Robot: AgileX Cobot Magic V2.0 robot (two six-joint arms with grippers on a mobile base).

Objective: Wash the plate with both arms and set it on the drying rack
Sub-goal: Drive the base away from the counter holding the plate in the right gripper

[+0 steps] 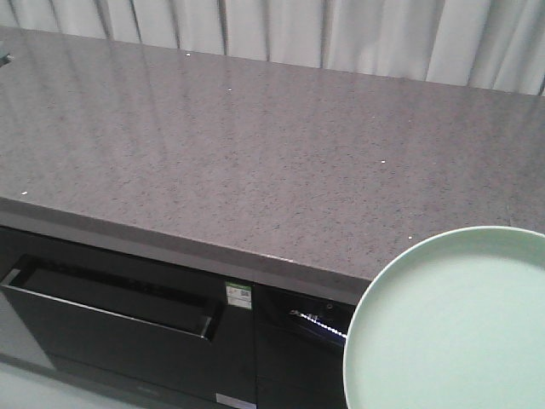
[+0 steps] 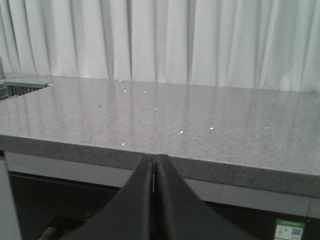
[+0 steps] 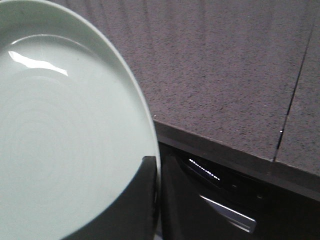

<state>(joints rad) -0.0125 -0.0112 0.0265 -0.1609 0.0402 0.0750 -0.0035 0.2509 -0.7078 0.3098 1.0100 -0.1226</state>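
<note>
Plate (image 1: pixel 451 324) fills the lower right corner of the front view, pale green and glossy, its face turned up. It covers part of the grey speckled table (image 1: pixel 255 153) edge and the black cabinet front (image 1: pixel 128 324) below. In the right wrist view the right pincer (image 3: pixel 152 175) pinches the plate at its rim, with one dark finger (image 3: pixel 132 205) lying over the inner face. The left pincer (image 2: pixel 153 165) is pressed together with nothing between its fingers. It points at the table's front edge, well apart from the plate. A white curtain (image 2: pixel 165 40) hangs behind the table, and a small green sticker (image 1: pixel 239 295) sits on the cabinet
</note>
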